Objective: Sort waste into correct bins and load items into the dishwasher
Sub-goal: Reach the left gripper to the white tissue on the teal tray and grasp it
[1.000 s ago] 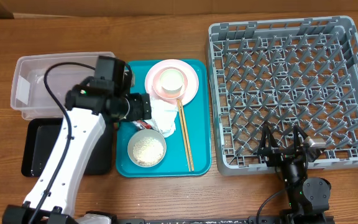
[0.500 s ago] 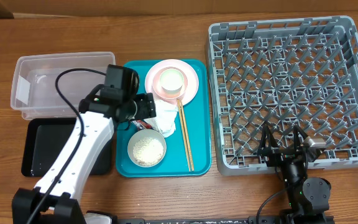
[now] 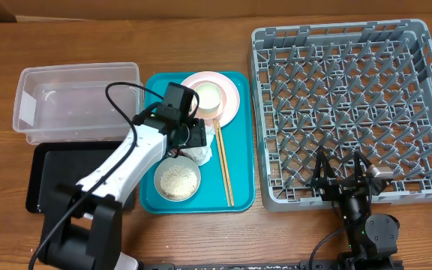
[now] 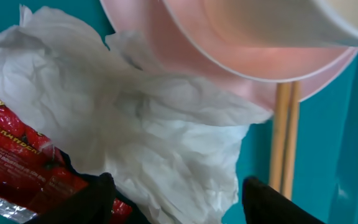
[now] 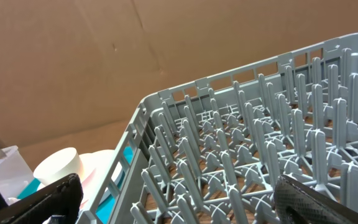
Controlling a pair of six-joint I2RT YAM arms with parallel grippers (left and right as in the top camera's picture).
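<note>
The crumpled white napkin (image 4: 166,124) lies on the teal tray (image 3: 238,161), beside the red snack wrapper (image 4: 17,162). My left gripper (image 4: 179,202) is open, its fingers straddling the napkin's lower edge; in the overhead view it (image 3: 195,141) is low over the napkin (image 3: 202,155). The pink plate (image 3: 229,101) carries the white cup (image 3: 207,96). A white bowl of rice (image 3: 177,180) sits at the tray's front. The chopsticks (image 3: 223,166) lie right of the napkin. My right gripper (image 5: 179,199) is open and empty at the front edge of the grey dish rack (image 3: 351,112).
The clear tub (image 3: 73,101) stands left of the teal tray, and the black tray (image 3: 47,180) lies in front of it. The left arm stretches from the table's front left across the black tray. The rack holds only upright pegs (image 5: 260,143).
My left arm has swung right, from the tray's left edge near the tub to over the napkin. The gripper now straddles the napkin. The right arm has not moved.
</note>
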